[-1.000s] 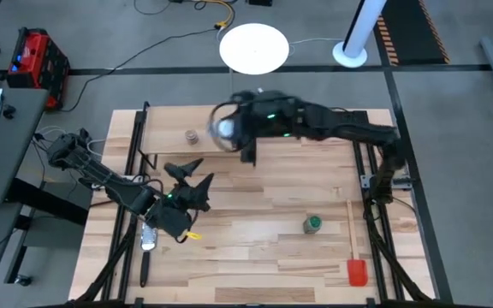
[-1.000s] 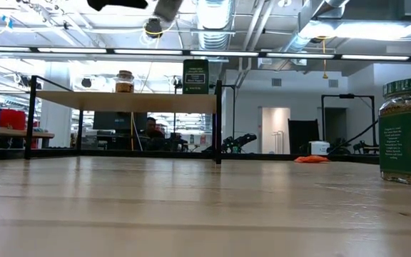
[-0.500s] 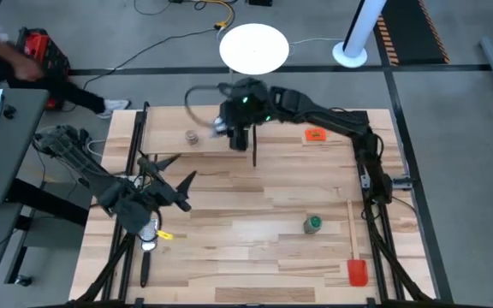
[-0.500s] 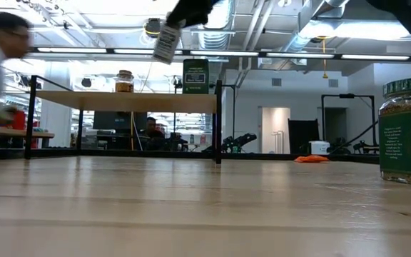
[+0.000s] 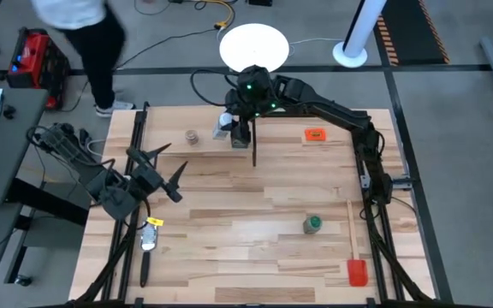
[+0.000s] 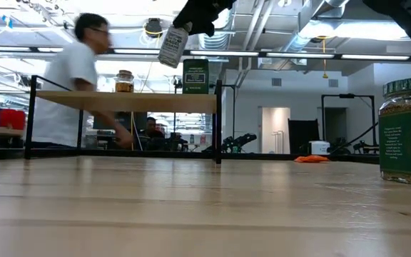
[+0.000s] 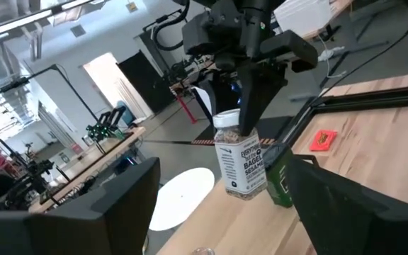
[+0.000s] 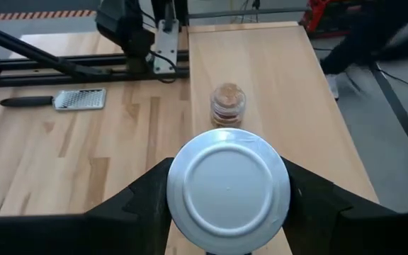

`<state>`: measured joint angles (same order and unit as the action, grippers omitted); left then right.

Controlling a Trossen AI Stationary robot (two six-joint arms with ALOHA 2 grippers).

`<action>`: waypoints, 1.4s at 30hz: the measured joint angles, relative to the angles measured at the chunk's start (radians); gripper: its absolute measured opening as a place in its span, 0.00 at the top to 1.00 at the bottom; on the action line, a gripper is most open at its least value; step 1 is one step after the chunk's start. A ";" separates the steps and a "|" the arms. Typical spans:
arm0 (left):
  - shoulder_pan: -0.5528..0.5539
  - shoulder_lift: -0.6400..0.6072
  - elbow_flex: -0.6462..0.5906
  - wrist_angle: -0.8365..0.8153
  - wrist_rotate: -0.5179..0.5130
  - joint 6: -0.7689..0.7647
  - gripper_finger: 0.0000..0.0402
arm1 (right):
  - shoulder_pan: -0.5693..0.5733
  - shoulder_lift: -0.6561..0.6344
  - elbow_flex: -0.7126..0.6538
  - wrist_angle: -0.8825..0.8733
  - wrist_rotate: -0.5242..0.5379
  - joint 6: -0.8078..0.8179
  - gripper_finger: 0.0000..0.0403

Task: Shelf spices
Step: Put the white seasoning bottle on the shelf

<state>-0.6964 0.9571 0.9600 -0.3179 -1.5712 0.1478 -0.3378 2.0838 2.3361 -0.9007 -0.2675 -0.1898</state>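
Since a second ago, the right gripper has shifted a little and come lower over the shelf, carrying the clear jar with white lid along with it. Its fingers are squeezed on both sides of that jar, just under the lid. From the low view, the jar hangs a little tilted in the air, above the shelf board and not touching it. Right beside it on the shelf stands the black tin with a green label. Farther along the same board sits the brownish jar, which the right wrist view shows past the white lid.

Meanwhile the left gripper has pulled back toward the left edge of the table. Its fingers are spread wide and hold nothing. It waits in the air well apart from the shelf.

Near the right side of the table stands the green-lidded jar, not on the shelf yet. A red-headed spatula lies just beside it, and an orange tag lies on the far side. A grater lies by the left edge.

Behind the table, a person in a white top has walked into the room.
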 joint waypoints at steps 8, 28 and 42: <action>0.000 0.005 0.000 -0.102 0.000 -0.121 0.27 | 0.003 0.000 -0.002 0.007 -0.002 0.000 0.48; 0.000 0.006 0.000 -0.157 0.031 -0.204 0.27 | 0.021 0.085 -0.004 0.007 0.097 -0.022 0.48; 0.000 0.010 0.000 -0.194 0.047 -0.250 0.27 | 0.023 0.096 -0.002 -0.010 0.094 -0.020 0.48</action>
<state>-0.6964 0.9667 0.9600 -0.5116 -1.5241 -0.1018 -0.3145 2.1801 2.3341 -0.9110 -0.1737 -0.2096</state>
